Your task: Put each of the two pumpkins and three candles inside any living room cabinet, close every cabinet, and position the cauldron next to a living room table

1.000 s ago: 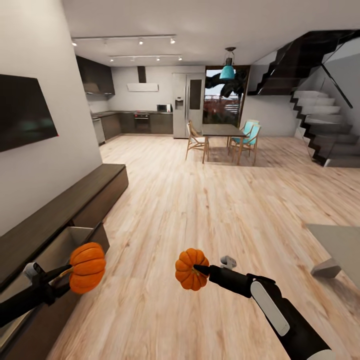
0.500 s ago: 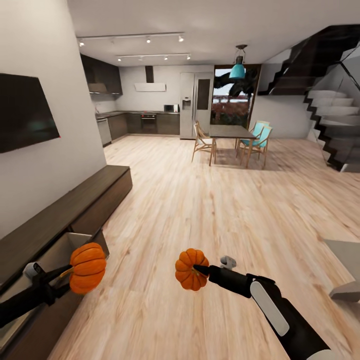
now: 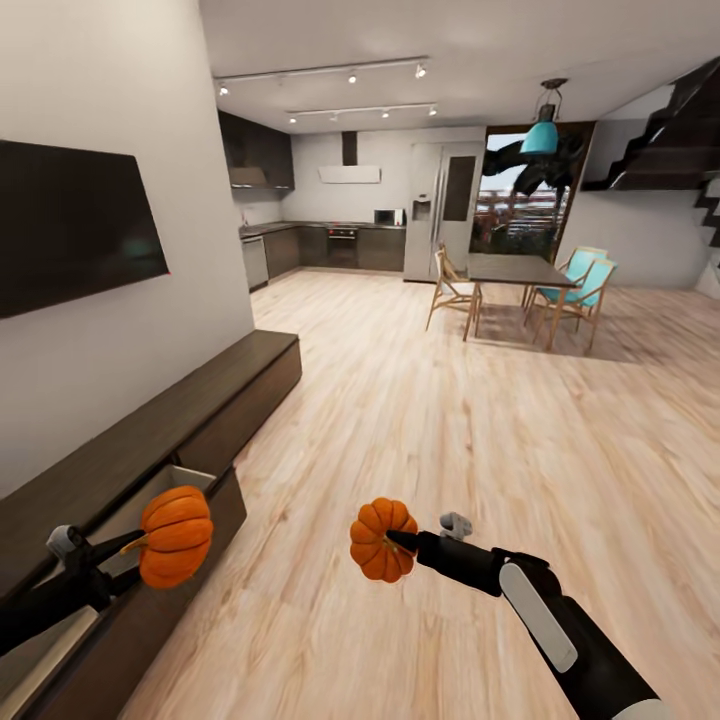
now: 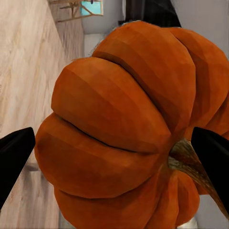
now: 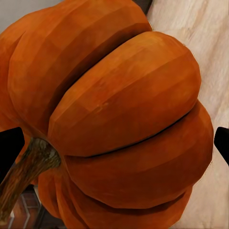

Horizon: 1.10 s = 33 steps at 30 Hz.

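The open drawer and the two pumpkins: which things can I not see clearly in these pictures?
- Open drawer inside, head view: hidden by the left pumpkin and left gripper.
- Cabinet near end: cut off by the picture edge.
- Right pumpkin grip: the head view shows only one of the right gripper tips.
- Both wrist views: each pumpkin blocks what lies behind.

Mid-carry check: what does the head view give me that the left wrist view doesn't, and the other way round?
Head view alone: the long dark cabinet along the wall with its open drawer just below the left gripper, the right gripper holding the second pumpkin, the TV and the kitchen beyond.
Left wrist view alone: close detail of the left pumpkin, its ribs and its stem lying between the black fingertips.
Both: the left pumpkin, wood floor and the dining chairs.
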### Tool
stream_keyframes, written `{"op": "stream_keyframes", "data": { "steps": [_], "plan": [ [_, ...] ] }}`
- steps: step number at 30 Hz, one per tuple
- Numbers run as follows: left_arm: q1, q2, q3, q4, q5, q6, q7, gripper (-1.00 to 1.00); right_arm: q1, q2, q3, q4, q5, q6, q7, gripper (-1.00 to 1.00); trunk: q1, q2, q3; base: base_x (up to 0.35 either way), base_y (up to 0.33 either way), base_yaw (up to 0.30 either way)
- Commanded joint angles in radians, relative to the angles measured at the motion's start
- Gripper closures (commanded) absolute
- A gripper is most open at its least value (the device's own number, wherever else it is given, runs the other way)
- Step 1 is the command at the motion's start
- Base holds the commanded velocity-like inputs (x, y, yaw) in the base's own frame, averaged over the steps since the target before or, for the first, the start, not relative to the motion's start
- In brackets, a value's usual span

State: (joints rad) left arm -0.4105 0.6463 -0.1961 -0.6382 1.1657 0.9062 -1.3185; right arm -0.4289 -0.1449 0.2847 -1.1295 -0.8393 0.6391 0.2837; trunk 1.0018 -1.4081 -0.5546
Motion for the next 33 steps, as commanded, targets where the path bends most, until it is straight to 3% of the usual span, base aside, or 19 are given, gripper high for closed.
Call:
{"op": "stream_keyframes", "data": {
  "steps": [1, 11, 17, 33],
  "plan": [
    [-0.002, 0.001, -0.005, 0.001, 0.011, 0.012, -0.004, 1.0, -0.001, -0.001, 0.001, -0.001, -0.011, 0.004, 0.0, 1.0, 0.001, -0.001, -0.001, 0.338, -0.144, 0.272],
    [-0.002, 0.0, -0.005, 0.0, 0.014, 0.012, -0.004, 1.0, -0.001, -0.001, 0.001, -0.003, -0.011, 0.004, 0.0, 1.0, 0.001, -0.001, -0.001, 0.329, -0.155, 0.272],
    [-0.002, -0.029, -0.001, 0.0, 0.003, 0.012, -0.004, 1.0, -0.001, -0.001, 0.001, -0.003, -0.011, 0.005, 0.0, 1.0, 0.001, -0.001, -0.001, 0.316, -0.165, 0.272],
    [-0.002, -0.031, 0.0, 0.0, 0.002, 0.011, -0.004, 1.0, -0.001, -0.001, 0.001, -0.003, -0.011, 0.005, 0.0, 1.0, 0.001, -0.001, -0.001, 0.293, -0.191, 0.272]
  ]
}}
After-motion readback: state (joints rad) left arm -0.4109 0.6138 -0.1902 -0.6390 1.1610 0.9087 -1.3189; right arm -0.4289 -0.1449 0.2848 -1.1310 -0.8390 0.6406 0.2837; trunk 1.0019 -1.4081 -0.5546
